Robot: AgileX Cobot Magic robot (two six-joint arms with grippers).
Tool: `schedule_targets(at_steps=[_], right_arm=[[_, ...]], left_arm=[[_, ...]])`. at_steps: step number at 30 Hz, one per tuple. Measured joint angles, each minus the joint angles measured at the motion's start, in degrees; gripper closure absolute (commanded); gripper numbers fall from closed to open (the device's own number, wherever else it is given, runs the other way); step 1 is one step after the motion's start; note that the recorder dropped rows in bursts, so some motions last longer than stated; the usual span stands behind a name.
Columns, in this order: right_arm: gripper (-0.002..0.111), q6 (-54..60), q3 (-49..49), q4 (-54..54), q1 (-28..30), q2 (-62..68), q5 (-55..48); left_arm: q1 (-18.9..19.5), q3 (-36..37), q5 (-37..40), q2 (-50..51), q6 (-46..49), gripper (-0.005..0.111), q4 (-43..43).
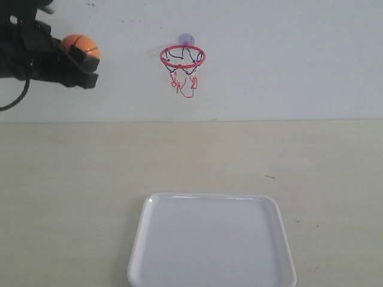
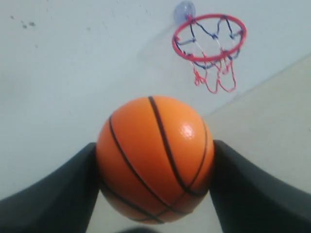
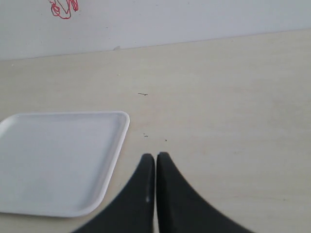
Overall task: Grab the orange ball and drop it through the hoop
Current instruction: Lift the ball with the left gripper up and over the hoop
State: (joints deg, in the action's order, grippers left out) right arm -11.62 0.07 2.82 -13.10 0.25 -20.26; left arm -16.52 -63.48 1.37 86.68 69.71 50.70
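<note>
The orange ball (image 1: 80, 45) with black seam lines is held high at the far left, level with the hoop (image 1: 182, 57). My left gripper (image 1: 81, 54) is shut on it; in the left wrist view the ball (image 2: 154, 165) fills the gap between the two black fingers (image 2: 58, 194). The hoop (image 2: 209, 36) has a red rim, a dangling net and a clear suction cup on the white wall. It hangs well to the right of the ball. My right gripper (image 3: 155, 158) is shut and empty, low over the table beside the tray; it does not show in the exterior view.
A white tray (image 1: 137, 239) lies on the beige table below the hoop, near the front edge. In the right wrist view the tray (image 3: 119, 141) is just beside my right fingers. The net's red tip (image 3: 63, 8) shows on the wall.
</note>
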Motion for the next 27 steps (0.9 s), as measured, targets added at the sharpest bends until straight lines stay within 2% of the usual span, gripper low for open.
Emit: schedule_targets(at_steps=[11, 19, 27], right_arm=[[0.108, 0.00, 0.00, 0.00, 0.00, 0.00, 0.00], [0.108, 0.00, 0.00, 0.00, 0.00, 0.00, 0.00], [0.108, 0.00, 0.00, 0.00, 0.00, 0.00, 0.00]], left_arm=[[1.80, -33.12, 15.15, 22.66, -0.09, 0.103, 2.39], [2.71, -50.33, 21.55, 35.95, -0.09, 0.103, 5.63], [4.14, -63.85, 27.28, 45.34, -0.12, 0.103, 8.23]])
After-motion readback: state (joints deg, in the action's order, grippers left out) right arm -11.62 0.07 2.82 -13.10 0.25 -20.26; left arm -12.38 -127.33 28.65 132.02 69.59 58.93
